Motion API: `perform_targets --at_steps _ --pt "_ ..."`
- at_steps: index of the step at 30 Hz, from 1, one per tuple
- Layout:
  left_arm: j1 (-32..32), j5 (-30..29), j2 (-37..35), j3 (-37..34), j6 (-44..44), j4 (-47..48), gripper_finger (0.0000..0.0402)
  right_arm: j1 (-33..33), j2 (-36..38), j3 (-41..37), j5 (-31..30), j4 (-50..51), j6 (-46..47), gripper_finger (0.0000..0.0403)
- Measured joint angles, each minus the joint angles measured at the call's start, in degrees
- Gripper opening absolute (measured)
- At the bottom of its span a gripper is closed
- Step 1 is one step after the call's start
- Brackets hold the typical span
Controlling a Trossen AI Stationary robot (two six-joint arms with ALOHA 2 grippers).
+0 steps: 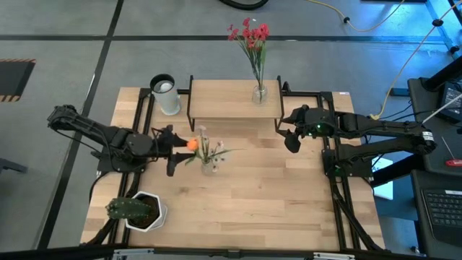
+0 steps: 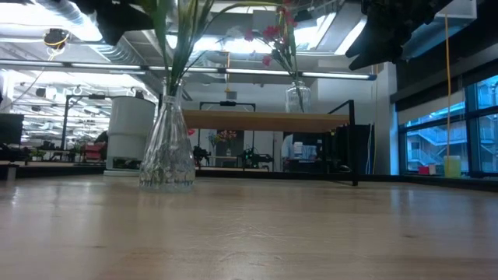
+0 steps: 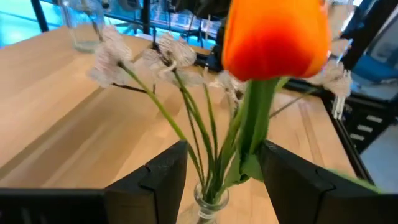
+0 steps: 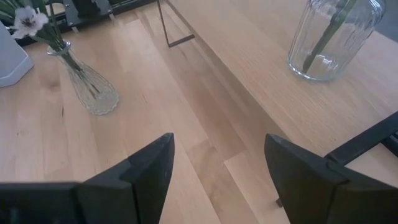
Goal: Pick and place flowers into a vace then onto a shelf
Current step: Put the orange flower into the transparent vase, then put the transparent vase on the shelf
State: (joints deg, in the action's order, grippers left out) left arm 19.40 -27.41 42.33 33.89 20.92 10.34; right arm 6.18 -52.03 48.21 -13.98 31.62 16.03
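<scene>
Arms both raised well above the table (image 1: 253, 195), reaching in from opposite sides toward the middle.

Left arm comes in from 9 o'clock, elbow folded near the table edge, forearm level, wrist pointing toward 3 o'clock. Left gripper (image 1: 175, 153) sits right at the near vase (image 1: 209, 167), just left of table centre. In the left wrist view the fingers (image 3: 163, 174) stand wide apart above the vase neck, with the orange tulip (image 3: 275, 37) stem and the white sprig (image 3: 168, 53) stems running up between them. No pad is visibly pressing on a stem or on the glass, so it reads as open and holding nothing. Tulip head leans toward the gripper, sprig fans toward 3 o'clock.

Right arm comes in from 3 o'clock, stretched long, wrist angled down and toward 9 o'clock. Right gripper (image 1: 291, 139) hangs off the shelf's (image 1: 234, 101) right end, near its front corner, above bare table. Right wrist view shows its fingers (image 4: 152, 165) spread wide with only wood between them. Empty.

Red flowers (image 1: 250, 35) stand in a second glass vase (image 1: 259, 93) on the shelf at 12 o'clock, toward its right end. White cylinder (image 1: 166, 92) stands just off the shelf's left end. Potted green plant (image 1: 137, 210) sits at 7 o'clock, well apart from both grippers.
</scene>
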Motion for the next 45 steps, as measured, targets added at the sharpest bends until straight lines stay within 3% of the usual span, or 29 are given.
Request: perform_targets --at_steps 13,21,27,45 --pt "0.0 1.9 -0.5 0.0 -0.9 0.9 0.0194 0.0 0.0 0.0 0.0 0.0 0.0 0.0251" --pt "0.0 3.1 6.7 0.0 -2.4 5.4 0.0194 0.0 0.0 0.0 0.0 0.0 0.0 0.0251" --pt "-0.2 2.8 11.1 0.0 3.4 6.9 0.0194 0.0 0.0 0.0 0.0 0.0 0.1 0.0251" --pt "-0.2 0.6 22.8 0.0 7.0 2.0 0.0194 0.0 0.0 0.0 0.0 0.0 0.2 0.0251"
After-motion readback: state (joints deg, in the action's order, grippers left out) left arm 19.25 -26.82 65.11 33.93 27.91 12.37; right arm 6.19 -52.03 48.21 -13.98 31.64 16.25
